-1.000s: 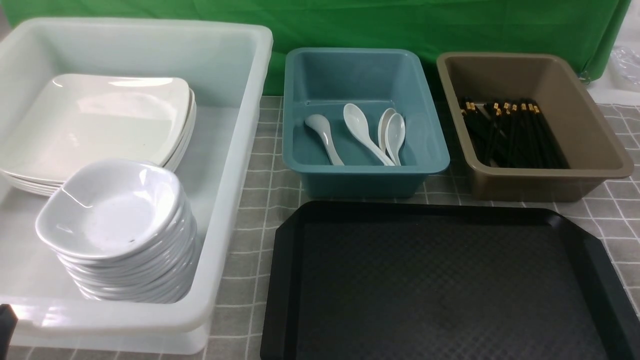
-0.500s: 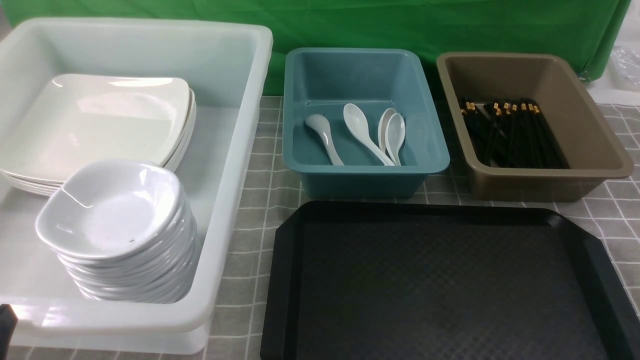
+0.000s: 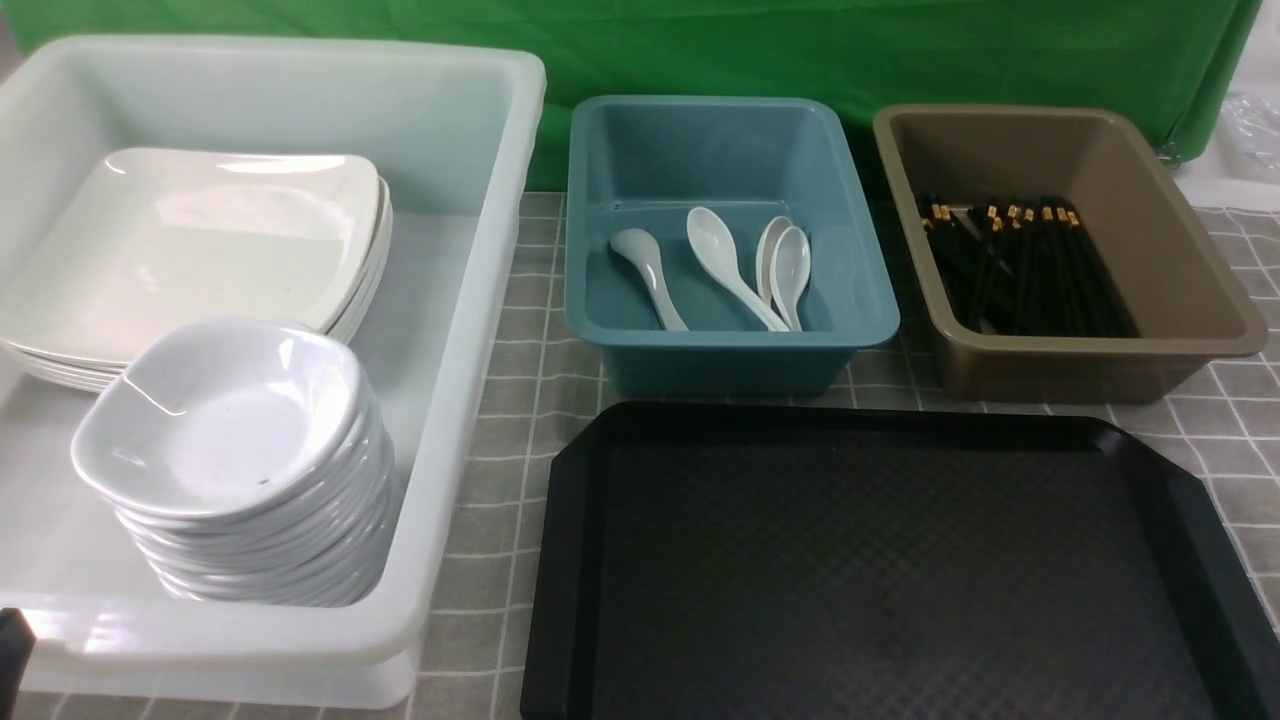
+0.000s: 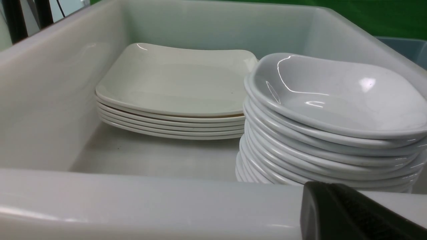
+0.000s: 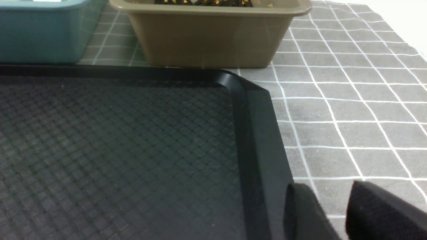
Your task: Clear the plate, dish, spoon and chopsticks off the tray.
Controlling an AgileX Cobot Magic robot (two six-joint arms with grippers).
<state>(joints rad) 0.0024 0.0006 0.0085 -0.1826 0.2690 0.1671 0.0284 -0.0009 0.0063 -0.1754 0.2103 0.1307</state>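
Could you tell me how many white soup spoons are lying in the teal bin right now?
4, all in the teal bin: one at its left, one in the middle, and two nested together at the right. None looks hidden.

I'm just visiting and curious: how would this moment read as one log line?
tray: bare | plate, dish: stacked in white tub | spoon: teal bin | chopsticks: brown bin | right gripper: empty

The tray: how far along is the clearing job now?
Looks done: the tray shows only bare floor. The plates and dishes sit stacked in the white tub, spoons in the teal bin, chopsticks in the brown bin. In hand: nothing, the right tool stands open and empty. Left: nothing visible.
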